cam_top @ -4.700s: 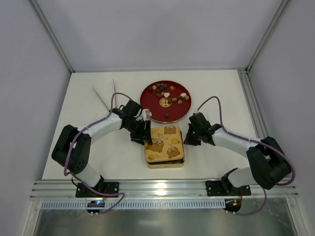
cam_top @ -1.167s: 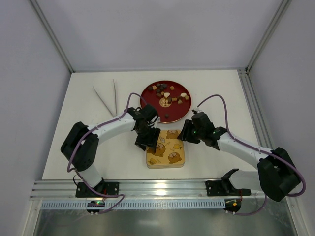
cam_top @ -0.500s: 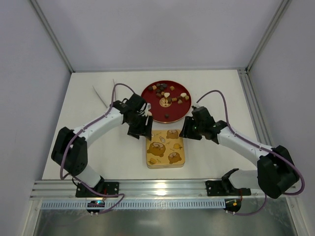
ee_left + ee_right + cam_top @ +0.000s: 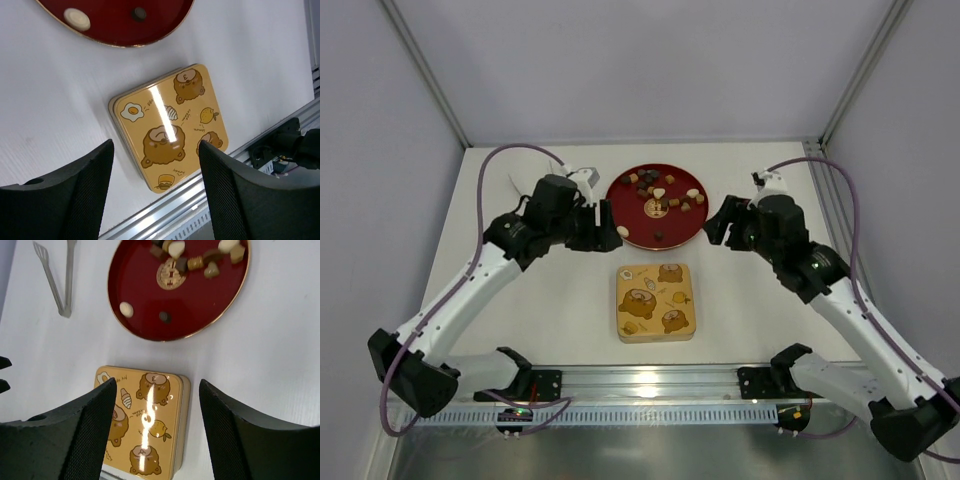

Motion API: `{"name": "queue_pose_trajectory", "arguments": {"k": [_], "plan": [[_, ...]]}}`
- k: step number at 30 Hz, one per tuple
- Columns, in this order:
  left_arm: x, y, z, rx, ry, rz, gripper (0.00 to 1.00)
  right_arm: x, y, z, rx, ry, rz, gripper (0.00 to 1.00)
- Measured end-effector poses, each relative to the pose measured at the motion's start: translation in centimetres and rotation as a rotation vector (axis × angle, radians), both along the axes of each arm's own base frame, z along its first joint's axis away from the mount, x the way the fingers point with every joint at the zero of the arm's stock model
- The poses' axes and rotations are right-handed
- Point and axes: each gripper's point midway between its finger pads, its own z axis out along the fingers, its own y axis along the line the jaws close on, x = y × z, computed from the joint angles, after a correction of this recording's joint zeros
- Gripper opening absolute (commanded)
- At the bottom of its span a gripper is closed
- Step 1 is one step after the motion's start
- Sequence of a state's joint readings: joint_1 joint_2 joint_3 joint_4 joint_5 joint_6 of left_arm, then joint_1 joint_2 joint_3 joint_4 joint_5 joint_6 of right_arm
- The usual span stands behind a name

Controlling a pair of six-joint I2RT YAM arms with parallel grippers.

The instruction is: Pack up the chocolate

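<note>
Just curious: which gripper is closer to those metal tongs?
Left. The left gripper hangs between the tongs and the red plate; the right gripper is on the plate's other side.

The tin lid carries tiny handwritten words beside its cartoon drawings, all too small to read, and the gold emblem in the middle of the red plate shows no legible lettering either.

Arched up from the lower corners of the top view, elbows bowed outward, with the left claw at centre-left and the right claw at centre-right pointing inward toward each other, fingers of both spread wide apart.
</note>
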State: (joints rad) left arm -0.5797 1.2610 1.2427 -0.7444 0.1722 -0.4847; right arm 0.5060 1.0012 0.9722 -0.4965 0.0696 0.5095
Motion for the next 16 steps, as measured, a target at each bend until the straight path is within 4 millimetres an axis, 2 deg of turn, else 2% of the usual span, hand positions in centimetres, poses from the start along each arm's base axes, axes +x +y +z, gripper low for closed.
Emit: {"name": "queue_pose_trajectory", "arguments": {"k": [3,5,9,16], "plan": [[-0.2,0.8,2.5,-0.035,-0.08,0.032,0.69,-0.7,-1.9,3.8,-0.007,-0.115,-0.046,0.7],[-0.4,1.4,3.7,-0.05,-0.121,0.051,0.7,-1.2,-3.1,5.3,-0.018,-0.152,-0.076,0.7],[-0.9,2.6,5.0,-0.066,-0.181,0.086,0.71,-1.9,-4.6,5.8,-0.048,-0.168,-0.117,0.71],[-1.1,3.8,5.5,-0.064,-0.213,0.121,0.72,-3.1,-6.2,5.4,-0.071,-0.18,-0.16,0.73]]}}
